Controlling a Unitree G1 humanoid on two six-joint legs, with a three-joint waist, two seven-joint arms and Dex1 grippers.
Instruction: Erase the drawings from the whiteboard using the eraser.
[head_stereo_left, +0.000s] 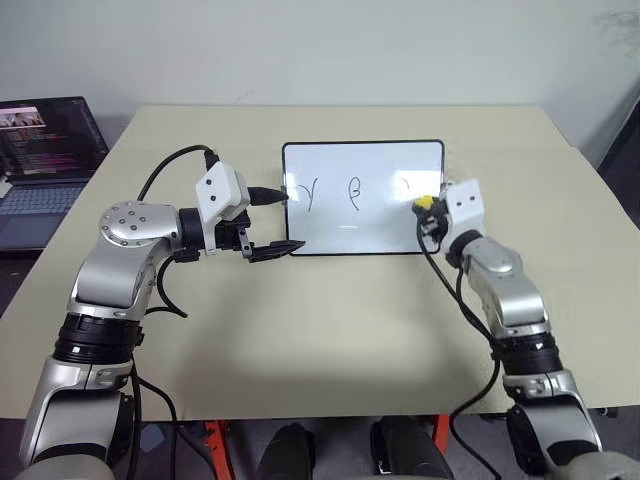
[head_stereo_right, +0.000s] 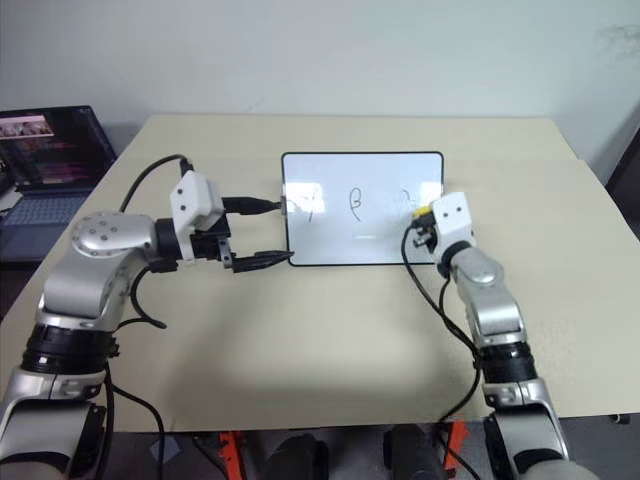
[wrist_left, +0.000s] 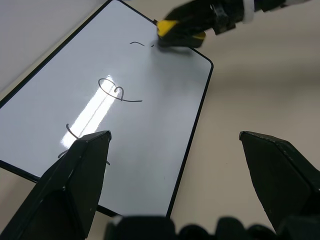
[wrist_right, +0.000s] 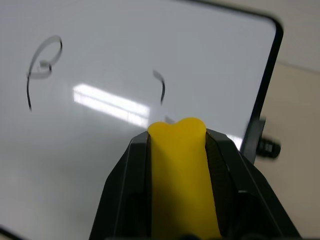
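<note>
right gripper (head_stereo_left: 428, 207) was clamped on the eraser (wrist_right: 181, 175), pressed at the whiteboard's (head_stereo_left: 362, 240) right side, the rightmost of the drawings (wrist_right: 160, 86) just ahead, half gone; two more remained. left gripper (head_stereo_left: 268, 222) gaped at the board's left edge.

Beige table (head_stereo_left: 300, 330), pale wall (head_stereo_left: 320, 50) (laptop (head_stereo_left: 45, 150) at left).

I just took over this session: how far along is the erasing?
Done: the right gripper is shut on the eraser and has it at the whiteboard's right side. In hand: the right drawing looks partly wiped. Left: the middle drawing and left drawing are untouched. The left gripper is open at the board's left edge.
</note>
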